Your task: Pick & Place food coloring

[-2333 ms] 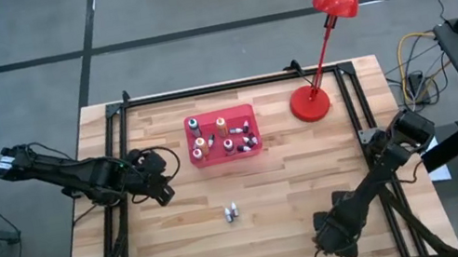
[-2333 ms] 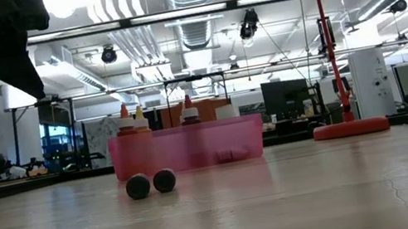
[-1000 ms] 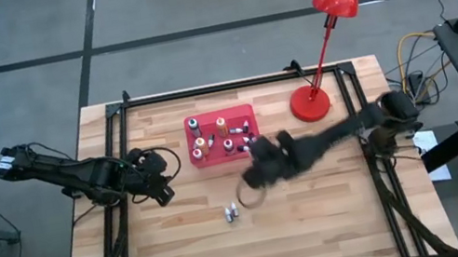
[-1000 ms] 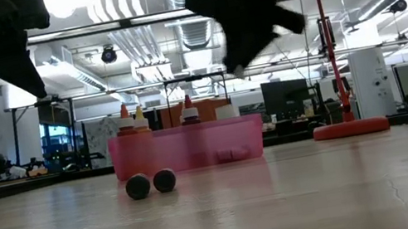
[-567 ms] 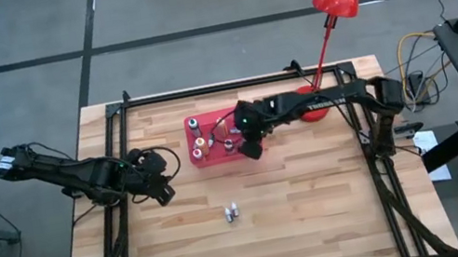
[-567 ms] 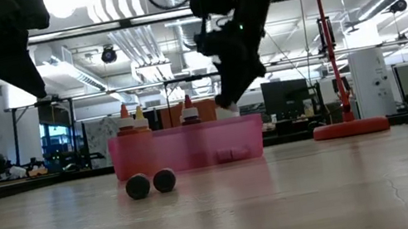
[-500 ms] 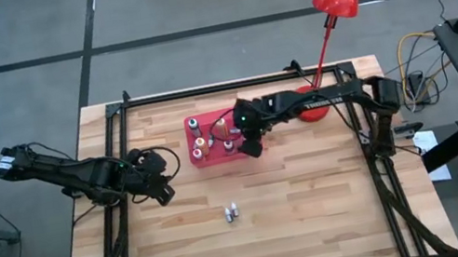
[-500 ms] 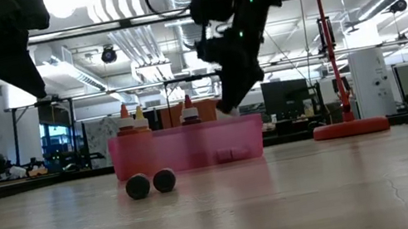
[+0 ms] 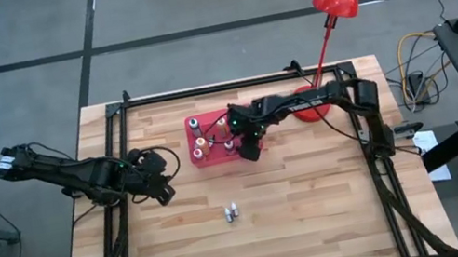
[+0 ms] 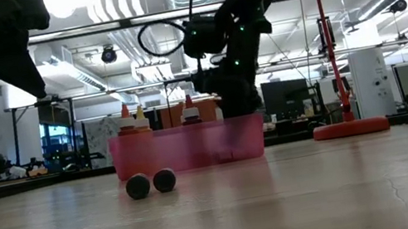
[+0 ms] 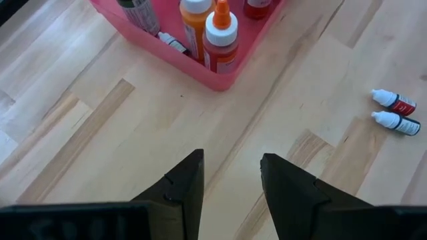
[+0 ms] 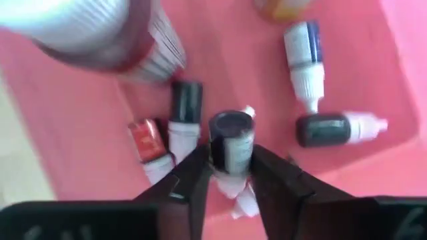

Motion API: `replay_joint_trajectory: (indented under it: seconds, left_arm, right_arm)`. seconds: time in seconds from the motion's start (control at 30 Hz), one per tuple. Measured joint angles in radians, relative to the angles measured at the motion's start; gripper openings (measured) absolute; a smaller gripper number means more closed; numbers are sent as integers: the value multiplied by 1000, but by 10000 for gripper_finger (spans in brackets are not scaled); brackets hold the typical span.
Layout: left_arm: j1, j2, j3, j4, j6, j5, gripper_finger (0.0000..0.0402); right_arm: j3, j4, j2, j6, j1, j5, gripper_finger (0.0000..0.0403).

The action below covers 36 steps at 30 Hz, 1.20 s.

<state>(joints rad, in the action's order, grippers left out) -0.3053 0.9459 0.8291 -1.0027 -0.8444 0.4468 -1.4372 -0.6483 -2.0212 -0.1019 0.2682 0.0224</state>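
The right tool (image 12: 227, 175) is down inside the shallow red tray (image 9: 249, 110) at the far middle of the desk (image 9: 320, 216), at the tray's right-hand side in the high view. Its two fingers stand narrow, one on each side of a small dark-bodied food coloring bottle (image 12: 231, 139). The bottle lies between the pads, but I cannot tell whether the grip is closed firm on it or only bracketing it.

That bottle seems to point its long axis roughly along the fingers, toward the wrist camera, with its whitish tip showing low between them. Other little bottles lie flat around it: a dark one with a white neck (image 12: 333, 128) just beside it, a blue-labelled one (image 12: 305, 57) farther in, and a red-labelled one (image 12: 145, 140) on the other side. Taller bottles with orange and white caps (image 10: 134, 118) stand upright at the tray's left end.

Two more small bottles (image 9: 231, 210) lie side by side on the bare desk, well apart from the tray toward the near edge.

The left tool (image 11: 230, 180) hangs above the desk off the tray's left corner, fingers moderately apart and empty. The right arm is plainly the one on the job; a lift would likely go straight up to clear the neighbours.
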Motion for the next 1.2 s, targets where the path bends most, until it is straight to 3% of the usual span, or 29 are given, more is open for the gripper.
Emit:
replay_joint_trajectory:
  seconds: [0.2,0.37,0.53,0.63,0.77,0.93,1.03,1.2]
  left_arm:
    - [0,0,0,-1,-1,21,122]
    - [0,0,0,-1,-1,23,122]
    - [0,0,0,0,22,24,122]
    - [0,0,0,0,25,24,122]
    - [0,0,0,0,25,24,122]
    - [0,0,0,0,47,22,122]
    - [0,0,0,0,48,15,122]
    - [0,0,0,0,24,-16,122]
  right_arm:
    - [-82,-77,13,49,2,4,166]
    - [-198,-197,62,18,-15,47,193]
    - [-204,-204,92,25,-152,246,193]
    - [-170,-119,58,-80,-269,281,189]
    - [-171,-9,8,-5,-394,150,185]
    - [-177,42,-48,422,-517,-117,190]
    - [-177,52,-95,597,-550,-264,195]
    - [-215,60,-165,726,-545,-258,192]
